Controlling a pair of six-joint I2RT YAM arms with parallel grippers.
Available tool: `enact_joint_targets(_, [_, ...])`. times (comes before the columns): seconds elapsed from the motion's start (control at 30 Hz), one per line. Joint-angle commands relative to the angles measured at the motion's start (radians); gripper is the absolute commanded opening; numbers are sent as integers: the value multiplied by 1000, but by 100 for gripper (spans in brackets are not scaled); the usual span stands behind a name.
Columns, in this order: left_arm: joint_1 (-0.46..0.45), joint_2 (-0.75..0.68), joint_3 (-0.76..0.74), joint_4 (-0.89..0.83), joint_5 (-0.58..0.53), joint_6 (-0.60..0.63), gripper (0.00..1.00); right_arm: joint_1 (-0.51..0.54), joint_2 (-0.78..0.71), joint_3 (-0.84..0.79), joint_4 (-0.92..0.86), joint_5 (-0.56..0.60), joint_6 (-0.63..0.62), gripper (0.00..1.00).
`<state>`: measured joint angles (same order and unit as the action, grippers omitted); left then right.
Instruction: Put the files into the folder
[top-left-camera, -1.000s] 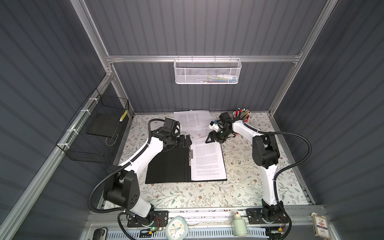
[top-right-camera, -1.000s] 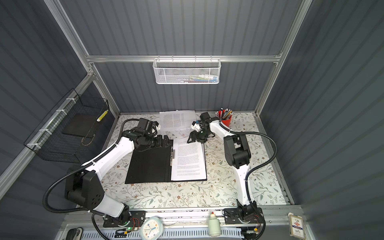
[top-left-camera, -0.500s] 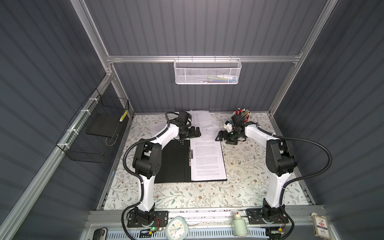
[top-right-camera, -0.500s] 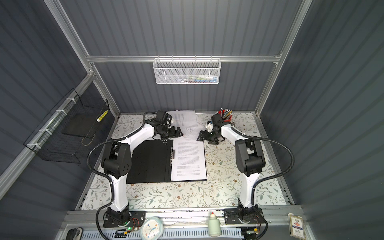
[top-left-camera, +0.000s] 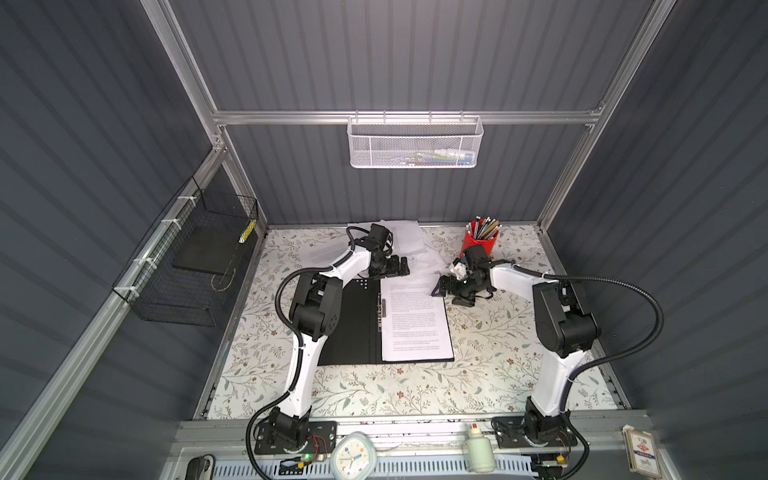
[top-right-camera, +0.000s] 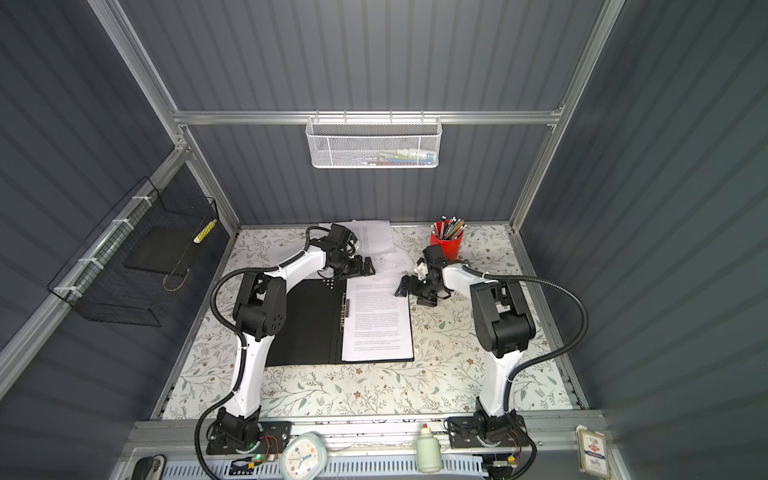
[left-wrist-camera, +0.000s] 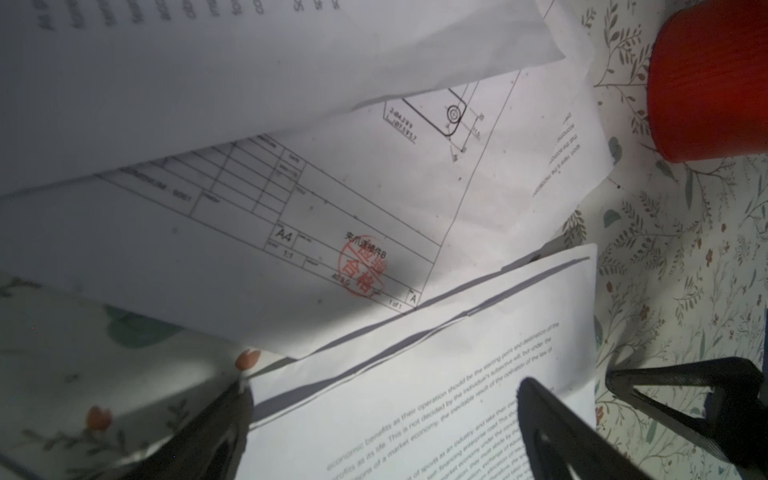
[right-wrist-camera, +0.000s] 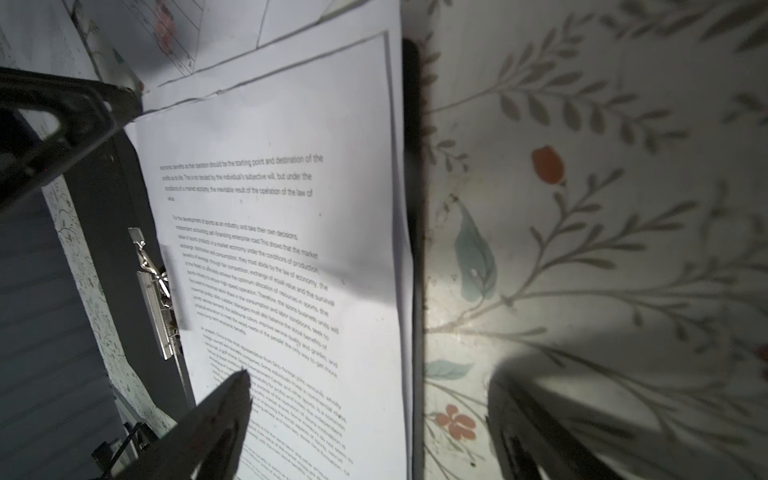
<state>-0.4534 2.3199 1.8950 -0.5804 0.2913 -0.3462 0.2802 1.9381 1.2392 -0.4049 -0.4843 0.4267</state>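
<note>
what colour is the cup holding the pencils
The cup is red. It shows best in a top view.

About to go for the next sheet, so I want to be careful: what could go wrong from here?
1. The loose white printed sheets behind the open black-lined folder overlap, so the open left tool may drag several or crease one.
2. The open right tool straddles the edge of the filed white text sheets, whose edges are uneven; a nudge could skew them.
3. The red pencil cup stands close to the right arm and could tip.
</note>
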Motion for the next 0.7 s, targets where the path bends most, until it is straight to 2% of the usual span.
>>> enact_joint_targets(0.0, [-23,-5,-27,-30,31,20,100,16,-15,-52,11,-24,37,90])
enact_joint_targets(0.53, [-42,-165,-364,73,10,-23,100,79,-126,-261,141,-44,154,88])
enact_joint_targets(0.67, [-42,-200,-364,72,31,-39,100,82,-131,-272,157,-42,164,88])
